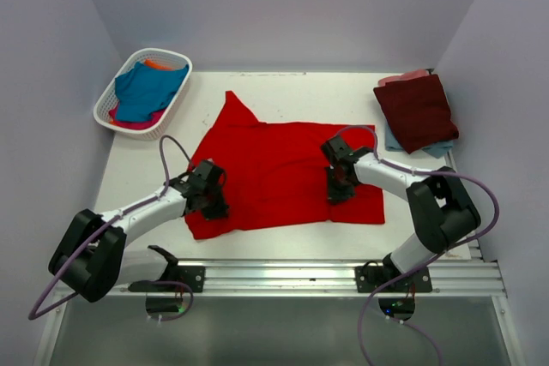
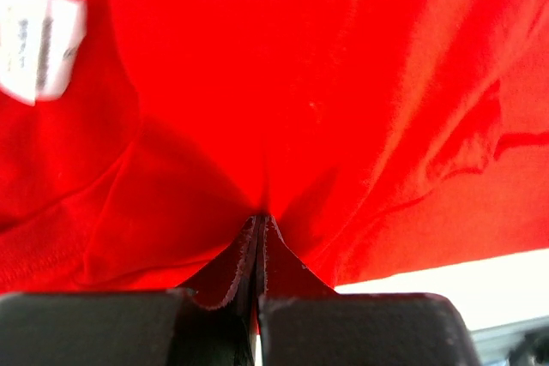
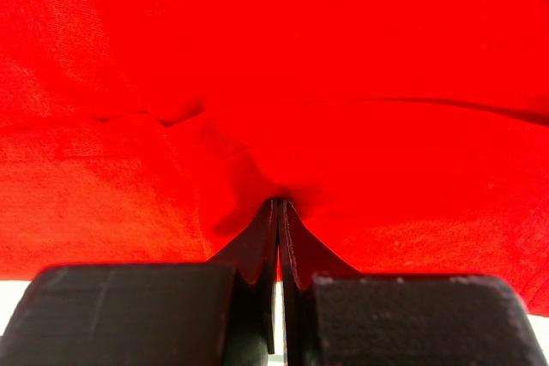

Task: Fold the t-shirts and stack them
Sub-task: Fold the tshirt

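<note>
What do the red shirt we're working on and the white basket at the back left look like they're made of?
Red t-shirt: soft knit cloth, likely cotton jersey, matte. It gathers into loose creases in both wrist views and shows a faint fabric texture up close.
Basket: probably moulded plastic, white and smooth-looking. Its wall is a stiff open lattice that holds its shape.

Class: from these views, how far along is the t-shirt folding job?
Done: a folded dark maroon cloth t-shirt tops the far-right stack. In hand: left gripper and right gripper pinch the large bright red t-shirt, spread out. Left: teal t-shirt and orange t-shirt in the white lattice basket.
</note>
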{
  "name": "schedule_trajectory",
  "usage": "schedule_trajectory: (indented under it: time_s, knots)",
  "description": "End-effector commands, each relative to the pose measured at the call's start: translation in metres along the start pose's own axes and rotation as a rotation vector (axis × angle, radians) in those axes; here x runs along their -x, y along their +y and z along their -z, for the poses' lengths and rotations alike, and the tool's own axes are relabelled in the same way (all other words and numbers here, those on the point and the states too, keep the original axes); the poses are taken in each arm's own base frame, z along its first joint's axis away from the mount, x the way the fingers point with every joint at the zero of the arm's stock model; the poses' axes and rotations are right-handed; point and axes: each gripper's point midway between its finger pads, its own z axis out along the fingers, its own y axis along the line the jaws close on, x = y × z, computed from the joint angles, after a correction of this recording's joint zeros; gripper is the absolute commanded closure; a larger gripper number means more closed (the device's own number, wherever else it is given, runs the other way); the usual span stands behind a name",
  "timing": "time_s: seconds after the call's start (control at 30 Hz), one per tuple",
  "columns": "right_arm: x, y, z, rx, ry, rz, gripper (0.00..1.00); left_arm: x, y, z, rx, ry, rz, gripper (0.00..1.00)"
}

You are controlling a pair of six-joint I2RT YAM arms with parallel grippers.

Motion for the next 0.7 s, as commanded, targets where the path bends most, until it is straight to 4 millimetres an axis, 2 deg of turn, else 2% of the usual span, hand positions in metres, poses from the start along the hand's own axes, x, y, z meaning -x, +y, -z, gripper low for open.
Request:
schedule_trajectory:
  time_s: [0.0,0.13,0.23,0.4,0.53,0.67]
  knots:
    - [-0.009,-0.015,0.003,-0.036,0.017,0.016,1.00,-0.076,0.051,0.005,0.191,0.272,-0.002,1.00]
    - [-0.011,-0.018,0.004,-0.032,0.017,0.004,1.00,-0.086,0.047,0.011,0.182,0.283,-0.004,1.00]
    - [-0.013,-0.022,0.008,-0.040,0.020,-0.001,1.00,-0.086,0.042,0.018,0.173,0.269,-0.010,1.00]
    - [-0.017,-0.035,0.017,-0.103,0.022,-0.026,1.00,-0.071,0.037,0.027,0.184,0.208,-0.014,1.00]
    - [-0.017,-0.051,0.023,-0.188,-0.008,-0.069,1.00,-0.041,0.031,0.034,0.235,0.109,-0.056,1.00]
    - [-0.020,-0.056,0.022,-0.213,-0.002,-0.081,1.00,-0.020,0.042,0.029,0.289,0.078,-0.078,1.00]
